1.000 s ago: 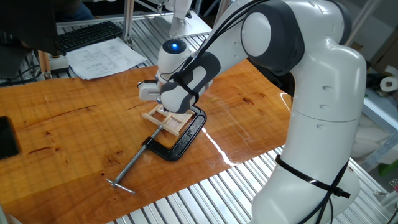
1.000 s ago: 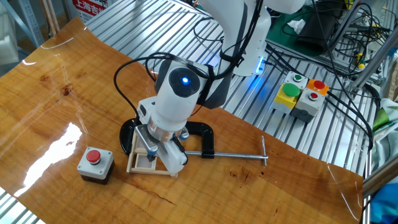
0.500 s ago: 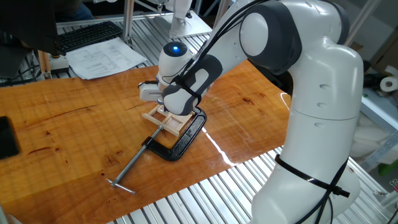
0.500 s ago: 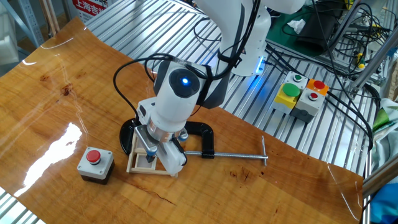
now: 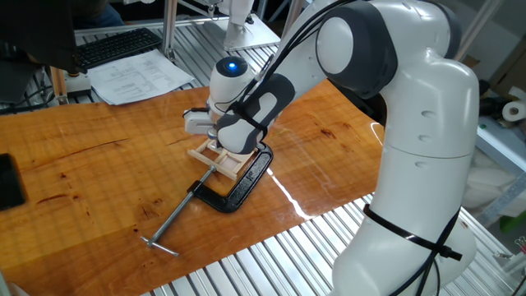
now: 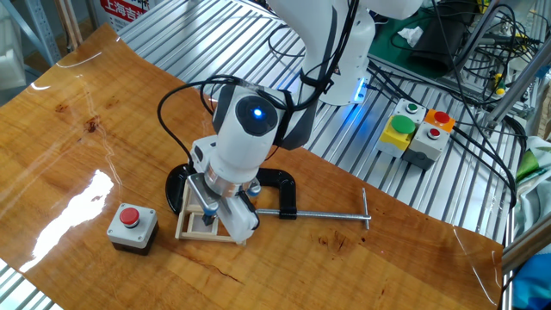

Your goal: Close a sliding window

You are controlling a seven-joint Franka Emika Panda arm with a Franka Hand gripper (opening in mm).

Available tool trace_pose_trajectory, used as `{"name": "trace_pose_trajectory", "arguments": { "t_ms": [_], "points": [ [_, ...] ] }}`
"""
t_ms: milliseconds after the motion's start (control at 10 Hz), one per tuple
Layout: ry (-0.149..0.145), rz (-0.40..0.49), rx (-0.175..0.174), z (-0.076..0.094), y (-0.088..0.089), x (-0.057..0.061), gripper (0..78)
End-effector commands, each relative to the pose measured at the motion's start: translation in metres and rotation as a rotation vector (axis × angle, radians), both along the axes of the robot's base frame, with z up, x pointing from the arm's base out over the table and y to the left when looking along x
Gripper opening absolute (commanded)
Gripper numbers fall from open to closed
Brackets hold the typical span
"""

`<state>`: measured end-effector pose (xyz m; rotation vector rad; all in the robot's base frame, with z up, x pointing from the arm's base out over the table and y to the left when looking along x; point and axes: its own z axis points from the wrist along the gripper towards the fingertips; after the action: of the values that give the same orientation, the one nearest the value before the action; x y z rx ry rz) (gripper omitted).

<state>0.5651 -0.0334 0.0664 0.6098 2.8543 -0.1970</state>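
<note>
The sliding window (image 6: 193, 226) is a small pale wooden frame lying flat on the wooden table, held by a black C-clamp (image 6: 277, 182). My gripper (image 6: 224, 220) points down into the frame, with its two fingers set apart and their tips inside the frame's right part. It holds nothing. In one fixed view the window (image 5: 215, 158) shows only partly under my wrist (image 5: 240, 125), and the fingertips are hidden there. I cannot tell where the sliding panel stands.
The C-clamp's long screw rod (image 6: 330, 215) reaches right along the table; in one fixed view it (image 5: 177, 215) runs toward the front edge. A grey box with a red button (image 6: 132, 226) stands left of the window. Papers (image 5: 138, 76) and a keyboard (image 5: 115, 46) lie at the back.
</note>
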Motion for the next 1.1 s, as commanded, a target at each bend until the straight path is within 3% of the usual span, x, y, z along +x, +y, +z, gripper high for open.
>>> {"name": "trace_pose_trajectory", "arguments": {
  "t_ms": [100, 1100],
  "points": [
    [-0.004, -0.011, 0.001, 0.0, 0.005, -0.003, 0.0],
    [-0.015, -0.052, 0.005, -0.003, 0.025, -0.018, 0.0]
  ]
}}
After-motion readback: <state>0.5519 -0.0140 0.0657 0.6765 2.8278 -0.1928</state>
